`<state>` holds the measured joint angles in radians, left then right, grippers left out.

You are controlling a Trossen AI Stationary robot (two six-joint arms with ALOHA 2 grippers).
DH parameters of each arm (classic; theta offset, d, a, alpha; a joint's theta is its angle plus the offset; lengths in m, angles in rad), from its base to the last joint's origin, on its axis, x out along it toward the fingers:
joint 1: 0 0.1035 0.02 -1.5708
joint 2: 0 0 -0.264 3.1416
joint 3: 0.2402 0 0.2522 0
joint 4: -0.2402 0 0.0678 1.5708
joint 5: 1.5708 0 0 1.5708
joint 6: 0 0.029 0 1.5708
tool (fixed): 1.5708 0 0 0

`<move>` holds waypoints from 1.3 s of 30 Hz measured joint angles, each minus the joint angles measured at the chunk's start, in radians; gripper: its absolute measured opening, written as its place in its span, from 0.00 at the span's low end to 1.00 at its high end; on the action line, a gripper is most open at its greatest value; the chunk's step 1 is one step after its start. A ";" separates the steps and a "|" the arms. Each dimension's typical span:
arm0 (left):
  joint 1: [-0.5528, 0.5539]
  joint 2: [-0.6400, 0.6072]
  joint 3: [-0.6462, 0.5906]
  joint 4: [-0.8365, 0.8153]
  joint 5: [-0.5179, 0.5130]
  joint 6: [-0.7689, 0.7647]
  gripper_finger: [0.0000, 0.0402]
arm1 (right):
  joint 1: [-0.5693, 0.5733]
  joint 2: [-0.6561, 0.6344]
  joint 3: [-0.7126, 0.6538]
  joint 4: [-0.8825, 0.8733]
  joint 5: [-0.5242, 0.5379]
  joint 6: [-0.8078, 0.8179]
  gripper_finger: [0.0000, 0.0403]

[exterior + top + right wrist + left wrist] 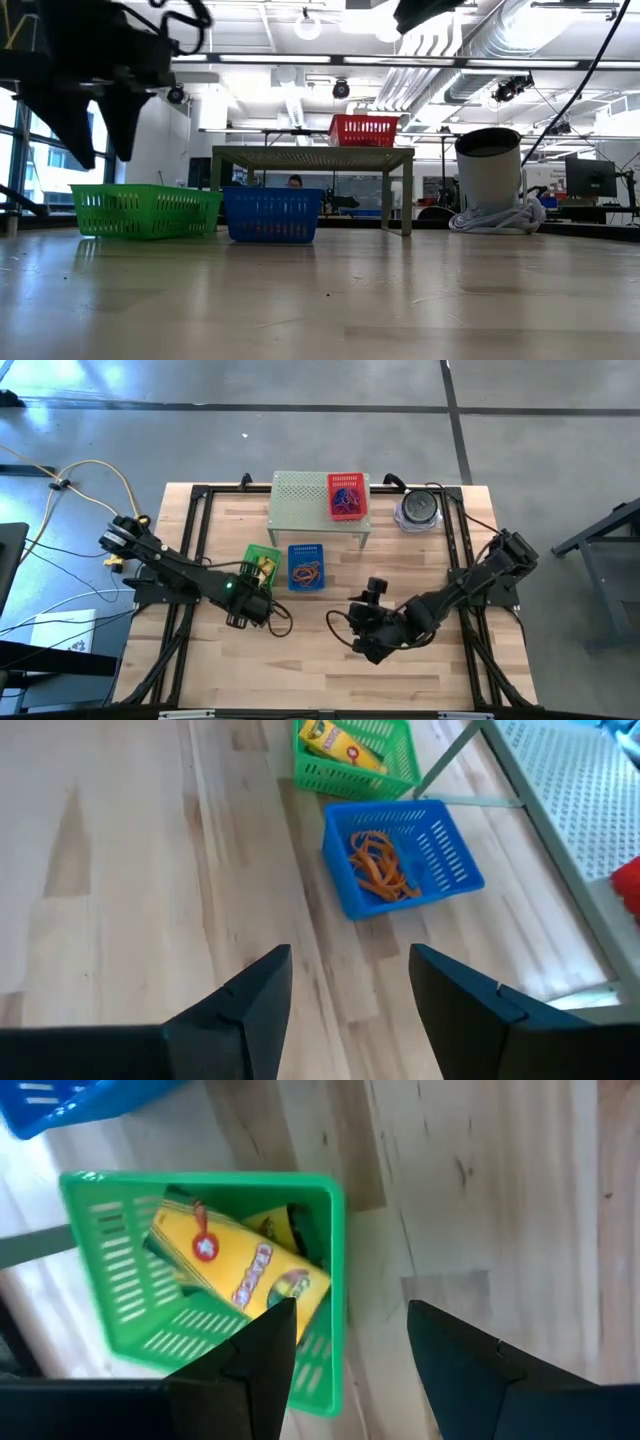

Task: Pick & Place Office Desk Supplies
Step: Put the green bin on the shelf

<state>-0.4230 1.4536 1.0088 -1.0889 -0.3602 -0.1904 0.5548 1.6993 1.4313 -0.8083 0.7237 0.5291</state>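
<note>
The left pincer [345, 1345], fingers apart and empty, hovers beside the green basket [335, 1230], partly hiding its yellow packets [235, 1265].

The left gripper [262, 603] hangs at centre-left, fingers [262, 1355] spread apart and empty. The right gripper [368, 622] hangs at centre-right near the front, fingers [262, 995] likewise parted, holding nothing.

yellow packets [235, 1270], orange bands [378, 865], green basket [325, 1260].
</note>
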 joint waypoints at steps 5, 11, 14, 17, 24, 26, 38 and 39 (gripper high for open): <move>0.058 0.000 0.000 0.106 0.090 0.079 0.46 | -0.007 0.000 -0.024 0.030 -0.015 0.000 0.48; 0.114 0.000 -0.028 0.148 0.123 0.131 0.46 | -0.007 0.000 -0.024 0.068 -0.021 -0.001 0.48; 0.139 0.000 -0.062 0.187 0.140 0.133 0.46 | -0.002 0.000 -0.024 0.079 -0.022 -0.002 0.48; 0.156 0.000 -0.102 0.235 0.165 0.148 0.46 | 0.003 0.000 -0.024 0.080 -0.022 -0.002 0.48; 0.177 0.000 -0.172 0.325 0.167 0.157 0.45 | 0.003 0.000 -0.024 0.082 -0.023 -0.002 0.48; 0.181 0.000 -0.182 0.335 0.166 0.142 0.43 | 0.002 0.000 -0.024 0.084 -0.023 -0.002 0.48; 0.153 0.012 -0.183 0.358 0.048 0.056 0.02 | 0.002 0.000 -0.024 0.087 -0.023 -0.003 0.48; 0.147 0.015 -0.182 0.364 0.045 0.047 0.02 | 0.002 0.000 -0.024 0.087 -0.023 -0.003 0.48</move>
<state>-0.2765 1.4689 0.8265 -0.7251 -0.3150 -0.1434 0.5568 1.6993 1.4075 -0.7210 0.7002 0.5262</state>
